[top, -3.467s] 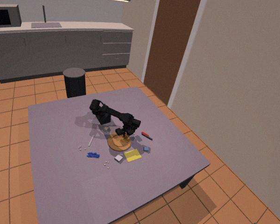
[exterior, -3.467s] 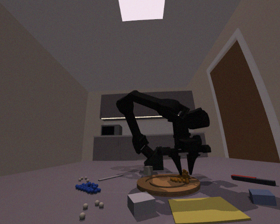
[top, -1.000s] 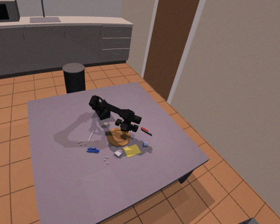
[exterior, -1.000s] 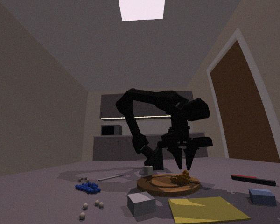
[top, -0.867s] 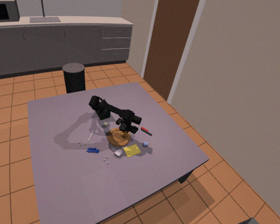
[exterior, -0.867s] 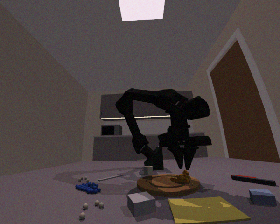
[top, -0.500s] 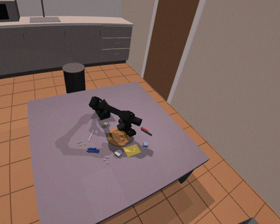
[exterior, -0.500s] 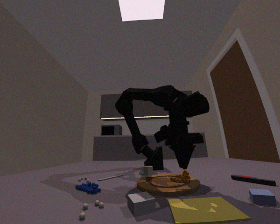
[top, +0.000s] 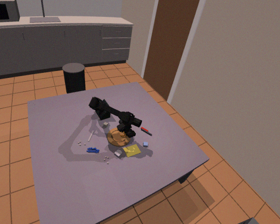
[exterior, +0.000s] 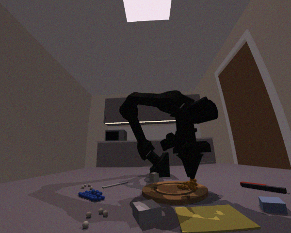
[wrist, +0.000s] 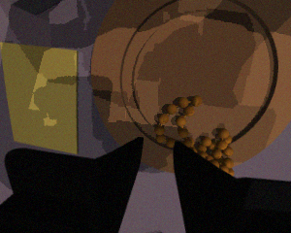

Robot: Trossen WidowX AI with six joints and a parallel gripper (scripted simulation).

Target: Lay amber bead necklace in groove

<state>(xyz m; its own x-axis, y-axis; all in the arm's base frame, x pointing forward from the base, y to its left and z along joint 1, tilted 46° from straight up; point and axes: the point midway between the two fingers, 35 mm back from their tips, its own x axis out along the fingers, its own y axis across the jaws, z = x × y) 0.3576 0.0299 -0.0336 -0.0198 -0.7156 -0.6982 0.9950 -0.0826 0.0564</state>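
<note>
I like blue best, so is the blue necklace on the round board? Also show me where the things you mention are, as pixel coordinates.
No, the blue beads (top: 93,150) (exterior: 91,195) lie beside the board (top: 113,142) (exterior: 153,196).

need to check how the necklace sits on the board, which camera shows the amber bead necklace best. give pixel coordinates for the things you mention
The wrist view: the amber bead necklace (top: 122,135) (exterior: 188,185) (wrist: 218,146) is large there, single beads showing, part hidden by a finger. The exterior view shows it side-on as a low heap; the top view, only a small orange cluster beside the hand (top: 130,135) (exterior: 191,178) (wrist: 158,142).
</note>
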